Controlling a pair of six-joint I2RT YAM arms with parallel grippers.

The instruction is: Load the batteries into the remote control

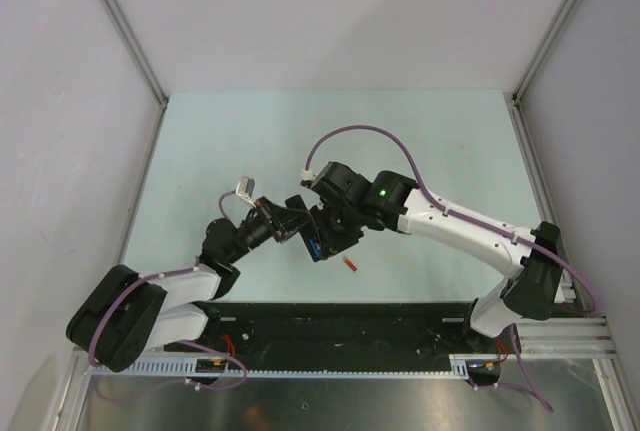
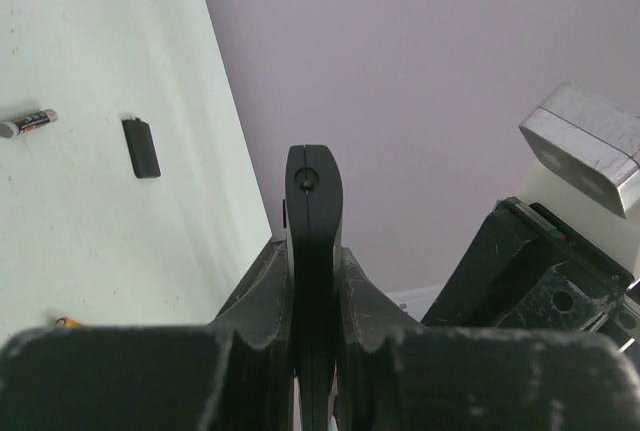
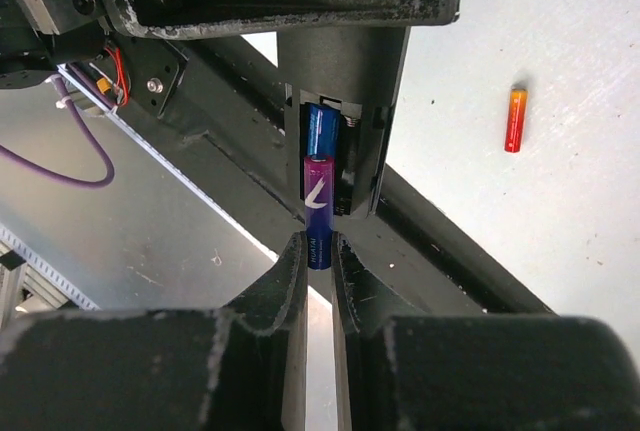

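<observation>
My left gripper (image 2: 313, 251) is shut on the black remote control (image 2: 313, 201), seen edge-on and held above the table. My right gripper (image 3: 318, 247) is shut on a purple-blue battery (image 3: 318, 201). The battery's far end is at the remote's open battery compartment (image 3: 345, 121). A bright blue battery (image 3: 322, 129) lies in that compartment. A red-orange battery (image 3: 515, 119) lies on the table, also in the top view (image 1: 350, 265). In the top view both grippers meet mid-table, the left gripper (image 1: 285, 219) beside the right gripper (image 1: 325, 236).
A silvery-grey battery with a dark, orange-marked end (image 2: 28, 123) and a small flat black cover (image 2: 141, 147) lie on the pale table. The black base rail (image 1: 350, 326) runs along the near edge. Grey walls stand on three sides.
</observation>
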